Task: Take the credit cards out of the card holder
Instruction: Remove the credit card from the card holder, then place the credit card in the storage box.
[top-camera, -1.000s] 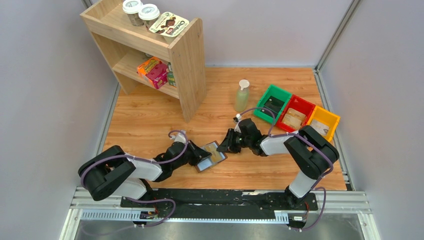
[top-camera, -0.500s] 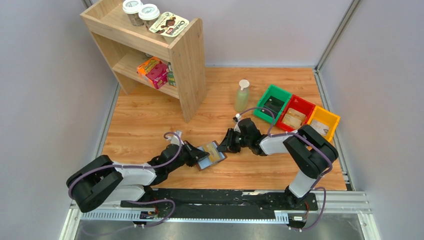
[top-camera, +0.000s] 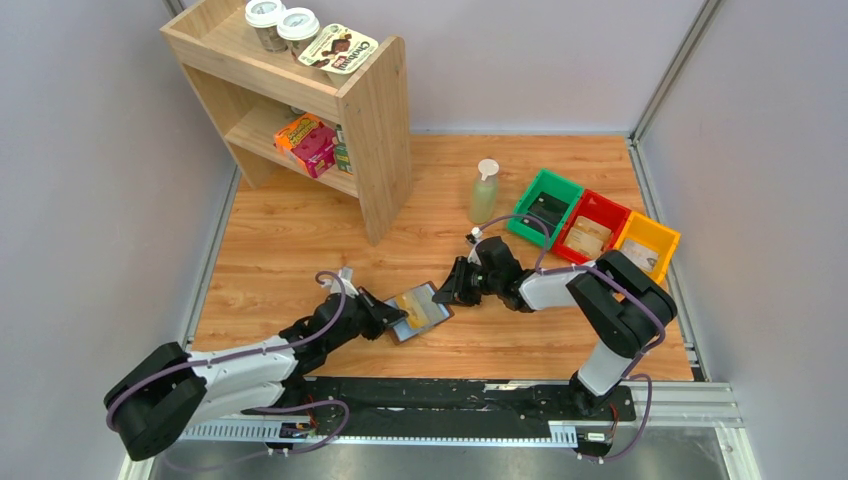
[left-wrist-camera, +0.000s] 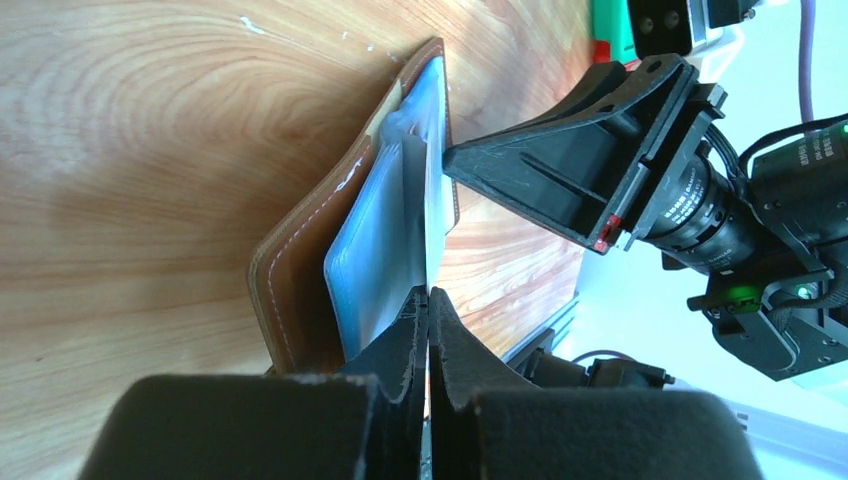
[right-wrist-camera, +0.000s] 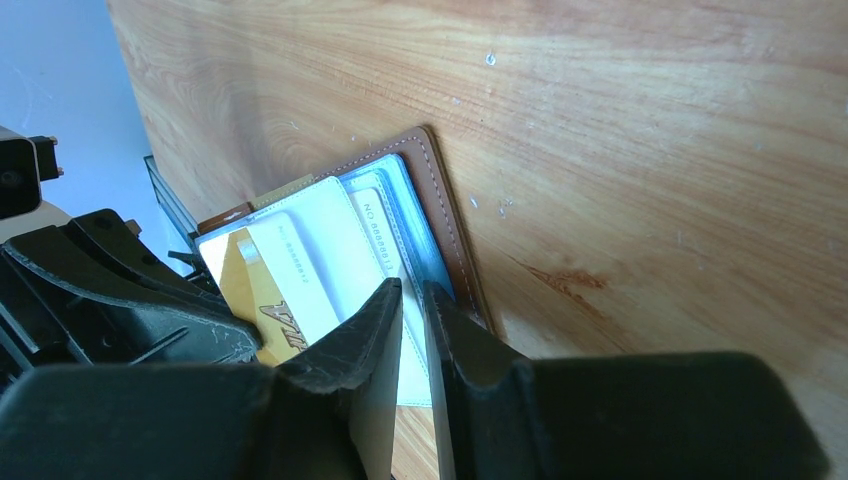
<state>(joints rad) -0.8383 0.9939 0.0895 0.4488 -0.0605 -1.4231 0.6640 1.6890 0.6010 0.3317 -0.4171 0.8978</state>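
Observation:
The brown leather card holder (top-camera: 432, 318) lies open on the wooden table between my two grippers. In the left wrist view its leather cover (left-wrist-camera: 300, 290) and grey-blue pocket panel (left-wrist-camera: 385, 230) stand edge-on. My left gripper (left-wrist-camera: 428, 300) is shut on the edge of a thin pale credit card (left-wrist-camera: 432, 220) that sticks out of a pocket. In the right wrist view a tan-gold card (right-wrist-camera: 240, 285), a white card (right-wrist-camera: 305, 255) and a numbered pale card (right-wrist-camera: 385, 235) fan out leftward from the holder (right-wrist-camera: 450, 215). My right gripper (right-wrist-camera: 412, 292) is nearly closed on the holder's near edge.
A wooden shelf (top-camera: 375, 130) with jars and boxes stands at the back left. A pale bottle (top-camera: 484, 192) stands mid-back. Green (top-camera: 525, 205), red (top-camera: 572, 247) and yellow (top-camera: 668, 240) bins sit at the right, behind my right arm.
My left arm has drawn back toward the near left, with the gripper still on the card. The card holder has stayed in place. My right gripper has stayed put.

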